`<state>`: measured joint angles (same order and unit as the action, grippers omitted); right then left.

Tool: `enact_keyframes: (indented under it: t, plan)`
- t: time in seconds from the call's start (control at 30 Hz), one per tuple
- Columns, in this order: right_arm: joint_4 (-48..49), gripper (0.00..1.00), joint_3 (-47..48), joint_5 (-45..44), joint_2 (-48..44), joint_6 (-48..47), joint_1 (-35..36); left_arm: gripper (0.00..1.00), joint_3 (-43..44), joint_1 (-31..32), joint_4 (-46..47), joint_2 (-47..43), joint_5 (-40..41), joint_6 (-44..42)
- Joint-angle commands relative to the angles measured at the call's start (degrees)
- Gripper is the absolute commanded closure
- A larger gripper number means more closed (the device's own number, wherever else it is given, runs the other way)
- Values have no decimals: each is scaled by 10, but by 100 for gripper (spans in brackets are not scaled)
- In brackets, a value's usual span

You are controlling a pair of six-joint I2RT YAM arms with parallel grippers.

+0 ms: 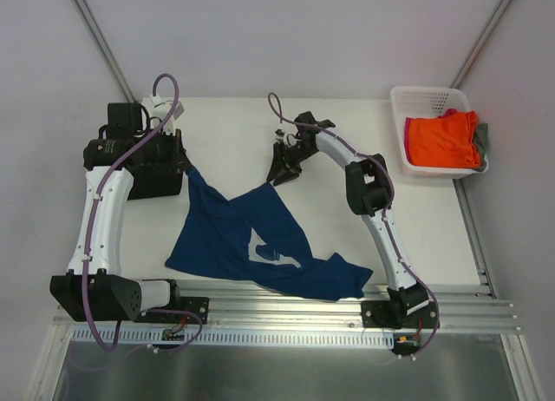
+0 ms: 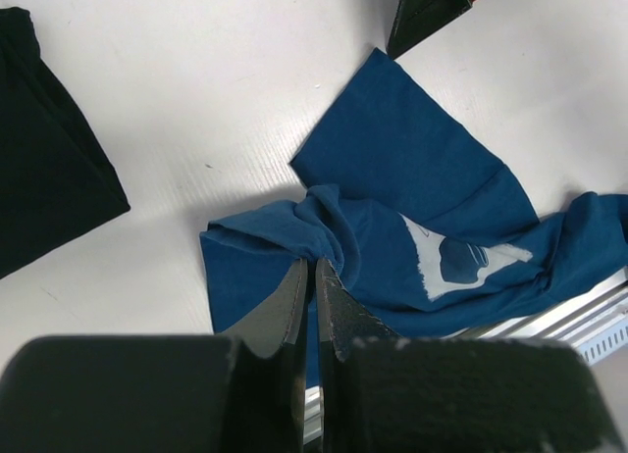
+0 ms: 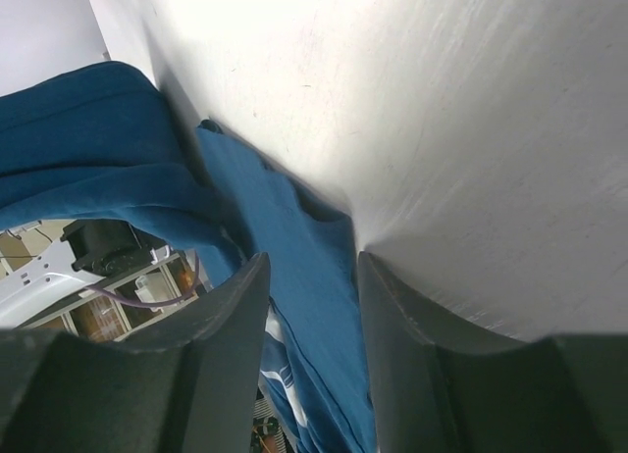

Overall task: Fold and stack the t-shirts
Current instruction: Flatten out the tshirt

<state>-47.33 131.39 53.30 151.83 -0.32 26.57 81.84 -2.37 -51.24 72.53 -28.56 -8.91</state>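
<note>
Two robot arms take hold of a crumpled navy t-shirt on a white table
The left gripper is clamped tight on a bunched edge of the shirt, and the rest trails away beyond its jaws. The right gripper stands partly open, with a corner of cloth lying in the gap, not yet pinched. It should probably close fully on that corner before the arms draw apart, so the shirt spreads flat
</note>
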Motion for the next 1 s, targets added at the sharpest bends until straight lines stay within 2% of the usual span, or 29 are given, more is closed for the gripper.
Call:
enact_keyframes:
  t: [0.0, 0.37, 0.47, 0.5, 0.6, 0.67, 0.7, 0.77, 0.97]
  plan:
    - [4, 56, -2, -27, -2, -1, 4, 100, 19, -5, 14, -2, -20, 9]
    - [21, 60, 6, -17, 6, 22, 15, 100, 20, -6, 14, 1, -25, 13]
    - [22, 69, 6, -14, 6, 22, 14, 100, 18, -6, 15, 0, -25, 14]
    - [22, 76, 6, -14, 6, 23, 15, 100, 17, -6, 16, -1, -24, 13]
    - [24, 89, 5, -14, 5, 24, 14, 100, 15, -6, 16, -2, -25, 14]
    - [22, 91, 4, -18, 3, 23, 14, 100, 15, -7, 15, -2, -25, 14]
    - [19, 96, 2, -21, 1, 22, 13, 100, 13, -7, 15, -2, -25, 14]
    - [16, 99, -1, -23, -2, 19, 11, 100, 12, -7, 17, -2, -26, 14]
    - [-2, 99, -1, -53, -61, -9, -14, 100, 18, -7, 21, 2, -29, 13]
